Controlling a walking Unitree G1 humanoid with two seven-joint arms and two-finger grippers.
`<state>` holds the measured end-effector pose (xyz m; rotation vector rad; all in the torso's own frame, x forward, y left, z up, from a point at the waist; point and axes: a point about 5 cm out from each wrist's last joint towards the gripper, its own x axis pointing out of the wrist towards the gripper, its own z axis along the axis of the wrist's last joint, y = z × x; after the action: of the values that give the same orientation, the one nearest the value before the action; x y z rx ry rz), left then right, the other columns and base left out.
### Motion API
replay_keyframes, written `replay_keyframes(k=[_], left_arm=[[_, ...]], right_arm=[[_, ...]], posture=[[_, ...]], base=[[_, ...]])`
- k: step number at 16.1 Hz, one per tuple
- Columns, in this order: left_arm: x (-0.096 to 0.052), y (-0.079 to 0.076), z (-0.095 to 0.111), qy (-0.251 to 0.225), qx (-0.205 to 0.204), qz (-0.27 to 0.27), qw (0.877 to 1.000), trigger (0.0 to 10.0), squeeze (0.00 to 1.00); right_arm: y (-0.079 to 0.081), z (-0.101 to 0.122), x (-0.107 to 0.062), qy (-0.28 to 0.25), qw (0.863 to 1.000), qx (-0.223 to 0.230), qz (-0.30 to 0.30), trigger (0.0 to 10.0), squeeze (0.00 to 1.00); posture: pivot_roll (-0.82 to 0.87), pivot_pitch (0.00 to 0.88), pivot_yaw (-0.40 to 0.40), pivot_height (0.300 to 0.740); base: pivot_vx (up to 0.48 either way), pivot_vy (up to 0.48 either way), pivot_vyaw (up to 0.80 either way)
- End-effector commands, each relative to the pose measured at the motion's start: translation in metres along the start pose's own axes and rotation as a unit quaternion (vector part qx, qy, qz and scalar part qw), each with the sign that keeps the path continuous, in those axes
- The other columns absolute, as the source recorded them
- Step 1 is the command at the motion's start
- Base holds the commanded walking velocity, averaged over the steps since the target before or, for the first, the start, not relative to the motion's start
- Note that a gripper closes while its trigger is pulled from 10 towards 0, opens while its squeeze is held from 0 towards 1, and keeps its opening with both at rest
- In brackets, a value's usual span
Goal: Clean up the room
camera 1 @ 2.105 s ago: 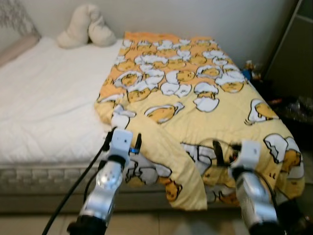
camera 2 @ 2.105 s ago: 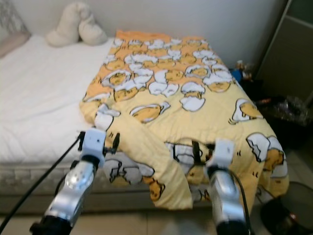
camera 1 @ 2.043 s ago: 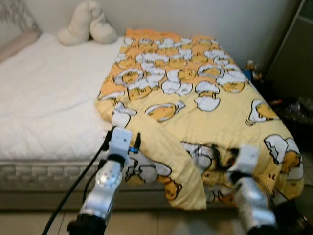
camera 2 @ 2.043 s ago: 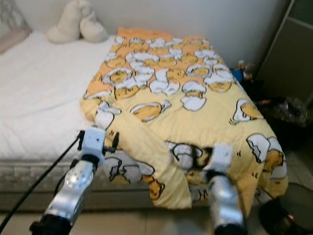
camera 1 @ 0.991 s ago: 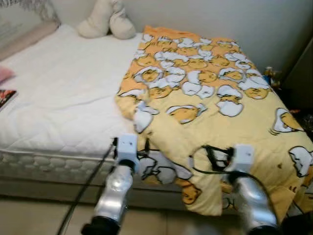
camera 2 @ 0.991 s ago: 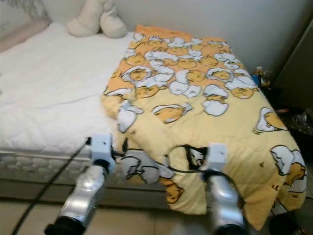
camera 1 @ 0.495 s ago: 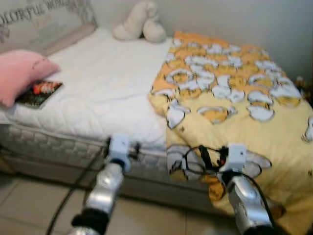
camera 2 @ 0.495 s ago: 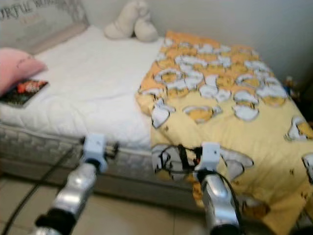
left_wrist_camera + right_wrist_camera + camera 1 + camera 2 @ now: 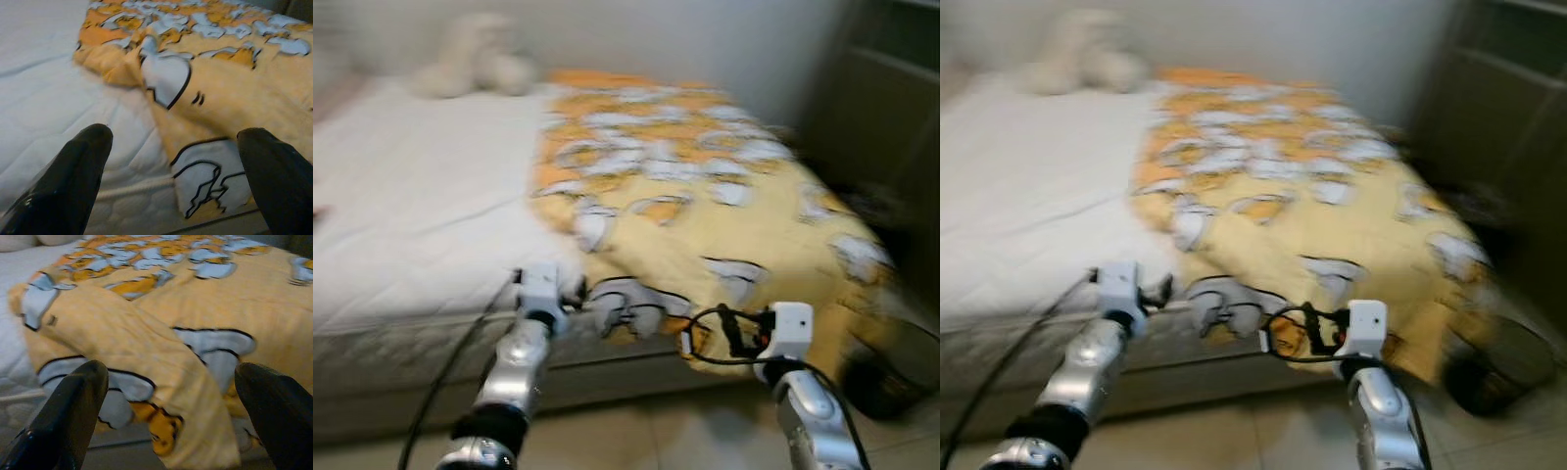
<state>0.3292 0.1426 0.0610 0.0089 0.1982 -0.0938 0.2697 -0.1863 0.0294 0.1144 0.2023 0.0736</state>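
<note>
The yellow blanket [image 9: 705,186] lies crumpled across the right half of the white bed [image 9: 401,215], its near edge hanging over the mattress side toward the floor [image 9: 646,431]. Both hands are raised at the bed edge, fingers apart and holding nothing: the left hand [image 9: 173,161] faces the blanket's folded corner, the right hand [image 9: 171,396] its hanging edge. The head views are blurred; a pale shape at the bed's far end is probably a plush toy [image 9: 475,54].

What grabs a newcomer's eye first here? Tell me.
The yellow cartoon-print blanket draped over the right half of the white bed, one corner hanging off the near edge. Both pincers, left and right, are held open before that edge. A cream plush toy sits by the wall.
</note>
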Motion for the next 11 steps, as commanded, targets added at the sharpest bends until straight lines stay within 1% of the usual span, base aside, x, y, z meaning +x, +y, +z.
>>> replay_keyframes(k=[1,3,5,6,7,9,11], left_arm=[[-0.001,-0.009,-0.001,-0.007,0.024,-0.030,0.999,10.0,0.00],[0.001,-0.016,0.003,-0.021,0.043,-0.055,0.997,10.0,0.00],[0.002,-0.019,0.009,-0.033,0.055,-0.059,0.996,10.0,0.00],[0.002,-0.021,0.010,-0.036,0.073,-0.059,0.995,10.0,0.00],[0.002,-0.025,0.008,-0.032,0.076,-0.061,0.995,10.0,0.00],[0.000,-0.029,0.008,-0.046,0.050,-0.070,0.995,10.0,0.00],[-0.002,-0.035,0.004,-0.044,0.043,-0.072,0.995,10.0,0.00]], right_arm=[[-0.003,0.009,0.002,-0.016,1.000,-0.009,-0.004,10.0,0.00],[-0.007,0.009,0.001,-0.016,1.000,-0.008,-0.012,10.0,0.00],[-0.010,0.008,-0.001,-0.018,1.000,-0.012,-0.020,10.0,0.00],[-0.009,0.008,-0.003,-0.022,0.999,-0.011,-0.022,10.0,0.00],[-0.009,0.007,-0.005,-0.022,0.999,-0.013,-0.024,10.0,0.00],[-0.008,0.005,-0.005,-0.019,0.999,-0.015,-0.022,10.0,0.00],[-0.007,0.006,-0.005,-0.018,1.000,-0.018,-0.017,10.0,0.00]], posture=[[0.09,0.000,-0.008,0.740],[0.09,0.000,-0.004,0.740],[0.08,0.000,0.001,0.740],[0.08,0.000,0.001,0.740],[0.08,0.000,0.000,0.740],[0.07,0.000,-0.004,0.740],[0.07,0.000,-0.008,0.740]], base=[[0.000,0.442,-0.69],[0.324,0.351,-0.69],[0.360,0.319,-0.69],[0.000,0.000,-0.68],[0.000,0.000,0.00],[0.000,0.000,0.00],[0.480,0.000,0.00]])
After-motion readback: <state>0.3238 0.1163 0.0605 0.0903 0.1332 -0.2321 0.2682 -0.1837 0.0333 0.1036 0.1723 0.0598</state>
